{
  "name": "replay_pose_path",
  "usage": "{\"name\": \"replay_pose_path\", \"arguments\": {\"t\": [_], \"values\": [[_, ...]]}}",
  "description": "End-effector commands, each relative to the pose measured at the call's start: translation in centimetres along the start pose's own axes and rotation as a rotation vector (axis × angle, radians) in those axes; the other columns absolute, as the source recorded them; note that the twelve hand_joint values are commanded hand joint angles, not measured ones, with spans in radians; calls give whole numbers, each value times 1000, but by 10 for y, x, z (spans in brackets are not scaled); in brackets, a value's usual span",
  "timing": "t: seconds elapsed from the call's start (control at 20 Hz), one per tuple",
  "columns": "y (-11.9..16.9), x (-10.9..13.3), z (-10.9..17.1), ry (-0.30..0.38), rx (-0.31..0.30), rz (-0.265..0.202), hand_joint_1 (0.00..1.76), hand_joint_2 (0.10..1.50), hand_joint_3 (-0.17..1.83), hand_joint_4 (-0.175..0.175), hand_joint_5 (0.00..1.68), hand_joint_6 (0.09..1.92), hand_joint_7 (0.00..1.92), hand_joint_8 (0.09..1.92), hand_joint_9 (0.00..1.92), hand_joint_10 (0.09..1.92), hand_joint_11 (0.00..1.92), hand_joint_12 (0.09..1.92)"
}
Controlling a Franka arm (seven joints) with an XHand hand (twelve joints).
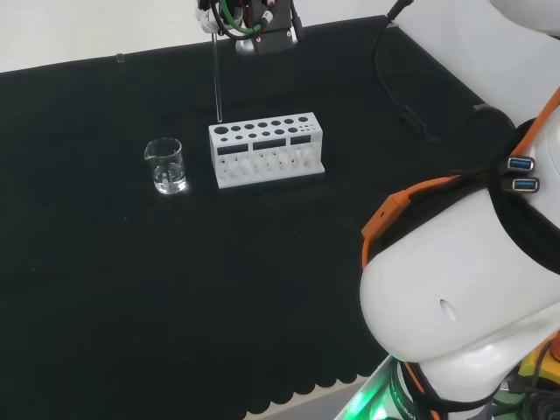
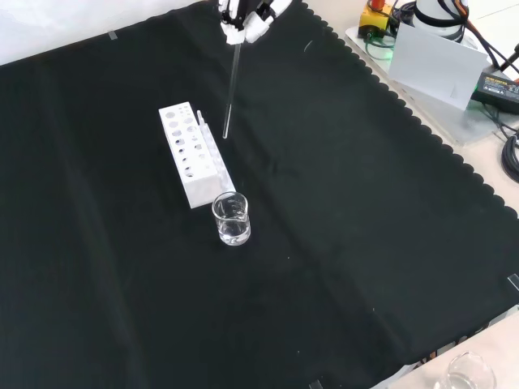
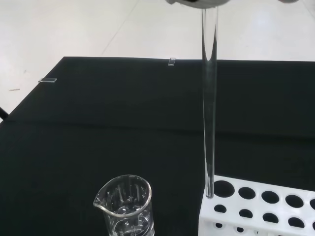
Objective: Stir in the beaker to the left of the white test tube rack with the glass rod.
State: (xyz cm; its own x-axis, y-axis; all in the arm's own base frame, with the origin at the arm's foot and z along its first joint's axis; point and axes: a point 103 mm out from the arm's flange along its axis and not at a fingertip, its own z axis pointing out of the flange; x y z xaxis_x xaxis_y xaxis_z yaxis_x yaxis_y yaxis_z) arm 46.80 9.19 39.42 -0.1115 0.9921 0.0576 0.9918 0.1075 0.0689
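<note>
Front view shows you the hand (image 2: 247, 18) with fingers curled round the top of the rod (image 2: 232, 85), holding it straight up above the rack (image 2: 193, 154) so it can move to the beaker (image 2: 231, 219).

White test tube rack (image 1: 266, 150) at frame center, black cloth (image 1: 131, 289) with scalloped edge. Beaker (image 1: 165, 165) and glass rod (image 2: 231, 89) were clear. Hand (image 2: 246, 20) white and black, upper edge of front view.

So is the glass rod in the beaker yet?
Not yet. The glass rod hangs upright from the robot hand, its tip by the rack's end, beside the beaker.
</note>
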Motion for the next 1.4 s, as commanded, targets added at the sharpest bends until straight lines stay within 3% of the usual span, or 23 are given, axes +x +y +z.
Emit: {"name": "replay_pose_path", "arguments": {"t": [0.05,0.4,0.95,1.4], "values": [[-1,-2,-1,4,2,-2,1430,1061,-175,-175,1329,87,1201,751,1396,689,1556,533],[0,10,-5,21,3,-29,1430,1062,-175,-175,1328,87,1202,751,1394,694,1555,534],[33,56,-2,37,43,-145,1430,1062,-175,-175,1328,87,1200,754,1390,701,1553,536],[55,67,7,62,57,-198,1429,1063,-175,-175,1327,87,1198,758,1387,707,1552,539]]}}
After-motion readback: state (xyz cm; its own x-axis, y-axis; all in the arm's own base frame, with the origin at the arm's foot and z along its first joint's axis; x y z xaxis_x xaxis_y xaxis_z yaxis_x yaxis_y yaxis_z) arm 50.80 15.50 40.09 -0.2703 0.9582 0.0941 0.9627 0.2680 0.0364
